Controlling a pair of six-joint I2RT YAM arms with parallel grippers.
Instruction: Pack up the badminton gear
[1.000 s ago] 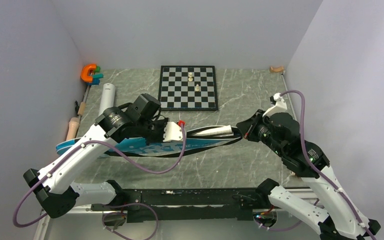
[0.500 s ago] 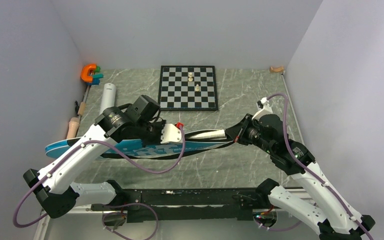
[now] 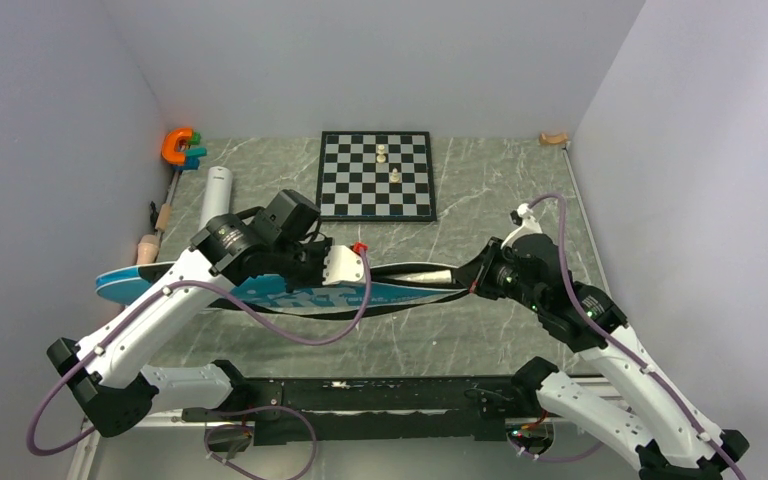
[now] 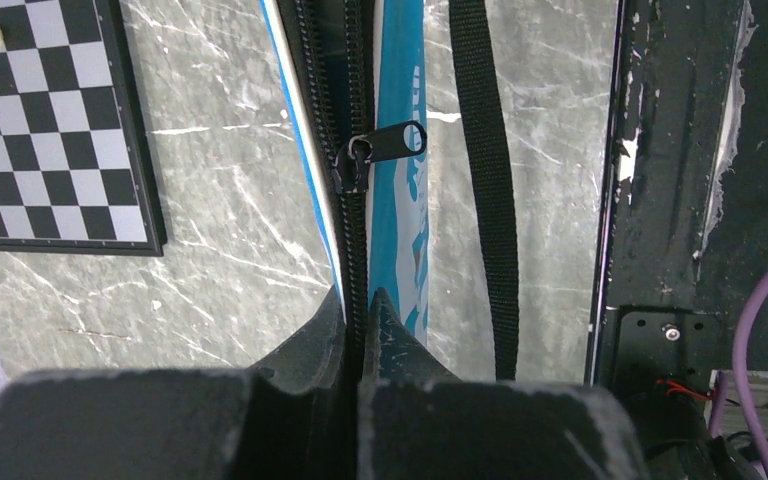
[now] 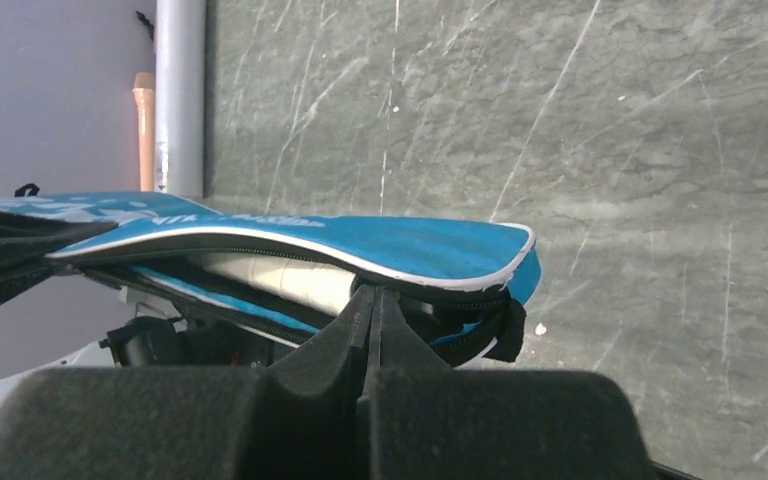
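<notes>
desk (image 3: 480, 330): grey marble top, arms bolted at the near edge.
bag (image 3: 390, 296): blue racket-shaped cover, stretched left-right across mid desk between both arms, just in front of the chessboard (image 3: 377, 175). It is held up off the desk.
bag handling: soft, light fabric. Likely sags where unsupported, with the rackets inside giving some stiffness along its length. Best hold is the piped edge beside the zip, not the flat panel.
tube (image 3: 214, 196): white cylinder at the far left of the desk, well apart from the bag, so not packed yet. Stiff, smooth and round, so probably rolls. Grab across the middle.
strap (image 4: 485, 200): black webbing, loose beside the bag. Limp, and a snag risk.
racket handle (image 5: 280, 278): white, visible inside the gaping mouth at the bag's right end.
left pincer (image 4: 362, 305): closed, pinching the bag's zip seam on the done-up stretch.
right pincer (image 5: 375, 295): closed, at the end of the racket handle in the bag's open mouth.
zip pull (image 4: 385, 145): black tab lying flat beyond the left fingertips. Teeth are split past it, so the zip is part open. Small and thin, so it needs a fine pinch on the tab.
</notes>
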